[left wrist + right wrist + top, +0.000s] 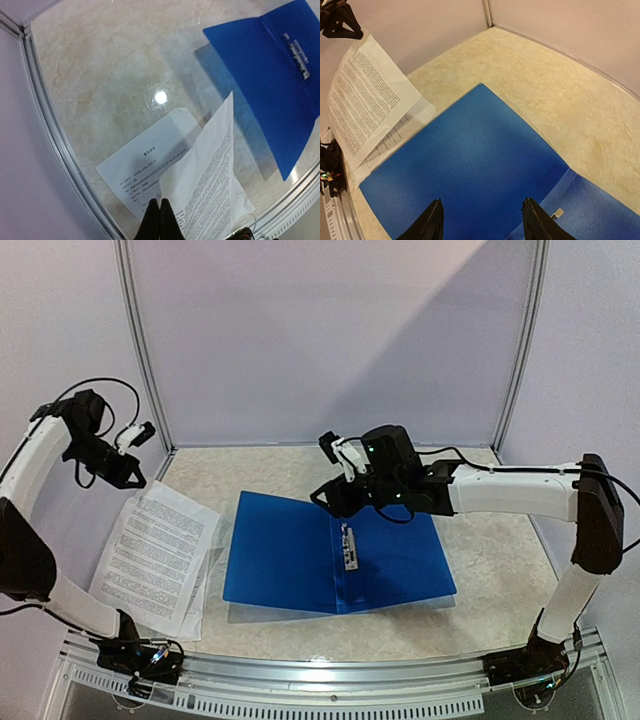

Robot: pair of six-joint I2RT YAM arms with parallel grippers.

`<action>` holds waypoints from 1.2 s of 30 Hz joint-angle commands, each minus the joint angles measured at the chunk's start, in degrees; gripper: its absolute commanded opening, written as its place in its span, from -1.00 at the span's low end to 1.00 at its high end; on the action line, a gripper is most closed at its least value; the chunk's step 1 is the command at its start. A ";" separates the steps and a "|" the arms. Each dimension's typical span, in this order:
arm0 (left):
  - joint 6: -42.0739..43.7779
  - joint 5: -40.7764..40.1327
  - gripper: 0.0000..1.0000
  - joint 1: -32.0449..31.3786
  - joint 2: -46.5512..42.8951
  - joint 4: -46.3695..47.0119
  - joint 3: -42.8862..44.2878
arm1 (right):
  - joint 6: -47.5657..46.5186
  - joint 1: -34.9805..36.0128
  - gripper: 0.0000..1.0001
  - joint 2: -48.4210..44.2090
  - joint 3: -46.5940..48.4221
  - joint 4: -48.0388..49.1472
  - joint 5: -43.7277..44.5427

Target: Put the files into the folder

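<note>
Files [155, 555] lie at the table's left, just beside the folder [290, 555]. The left gripper [160, 222] is pinched together on the top sheet [215, 175], which is light and floppy and likely to sag, so a slow carry by that edge suits it. The stiff folder lies open and flat with its metal clip [350, 548] at the spine, and the right gripper [482, 210] hangs above with fingers apart and empty.

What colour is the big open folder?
The folder is royal blue; top external view shows it best.
</note>
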 commanded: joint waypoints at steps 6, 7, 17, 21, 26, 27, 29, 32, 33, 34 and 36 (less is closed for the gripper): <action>-0.31 6.92 -1.00 -4.80 -11.04 -10.00 12.30 | 9.95 2.52 0.04 6.65 5.64 25.08 -13.14; -0.69 7.15 -1.00 -5.24 -11.72 -10.41 13.86 | 11.47 2.87 0.04 7.81 6.79 27.04 -14.00; -6.27 14.38 -1.00 -8.62 -14.70 -10.14 25.95 | 23.63 5.90 0.38 22.07 15.45 47.85 -18.74; -8.45 17.90 -1.00 -9.88 -14.10 -9.41 27.59 | 22.72 7.81 0.55 25.23 16.36 56.83 -16.91; -9.71 19.61 -1.00 -12.42 -13.91 -8.68 28.33 | 23.05 8.33 0.62 30.40 21.00 59.76 -15.48; -9.94 19.80 -1.00 -12.78 -13.97 -8.57 28.40 | 23.33 8.32 0.61 31.18 21.29 60.00 -15.08; -10.19 20.06 -1.00 -13.35 -14.09 -8.49 28.52 | 23.72 8.42 0.60 31.66 21.15 60.93 -14.71; -11.22 20.63 -1.00 -13.85 -14.10 -8.07 28.00 | 25.19 8.42 0.35 32.00 20.99 64.90 -17.90; -11.60 20.85 -1.00 -13.88 -14.17 -7.59 27.51 | 26.18 8.45 0.12 32.11 20.95 65.80 -19.04; -11.95 20.96 -1.00 -13.84 -14.19 -6.98 26.99 | 26.75 8.46 -0.14 32.09 20.68 66.26 -19.94; -12.74 20.57 -1.00 -13.89 -14.07 -6.10 26.30 | 27.33 8.39 -0.50 31.63 19.18 67.32 -21.37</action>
